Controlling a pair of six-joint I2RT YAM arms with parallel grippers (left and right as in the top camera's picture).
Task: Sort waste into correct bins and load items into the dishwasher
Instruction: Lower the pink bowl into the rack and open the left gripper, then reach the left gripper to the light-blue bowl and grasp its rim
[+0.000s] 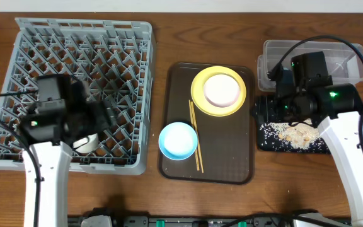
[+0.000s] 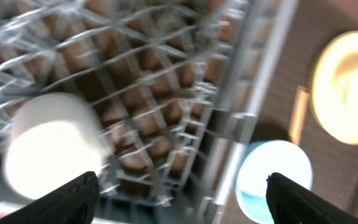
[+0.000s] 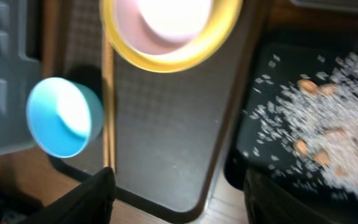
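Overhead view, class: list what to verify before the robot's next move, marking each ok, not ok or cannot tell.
1. Left gripper open, empty: ok.
2. White cup resting in dish rack: ok.
3. Right gripper open, empty: ok.
4. Food scraps lying in black tray: ok.
5. Blue bowl loaded: not ok, on brown tray.
6. Clear tub contents: cannot tell.

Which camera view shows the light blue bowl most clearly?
The overhead view: the light blue bowl sits whole and sharp on the brown tray. The right wrist view shows it whole but blurred; the left wrist view shows it blurred and partly hidden by the gripper's right finger.
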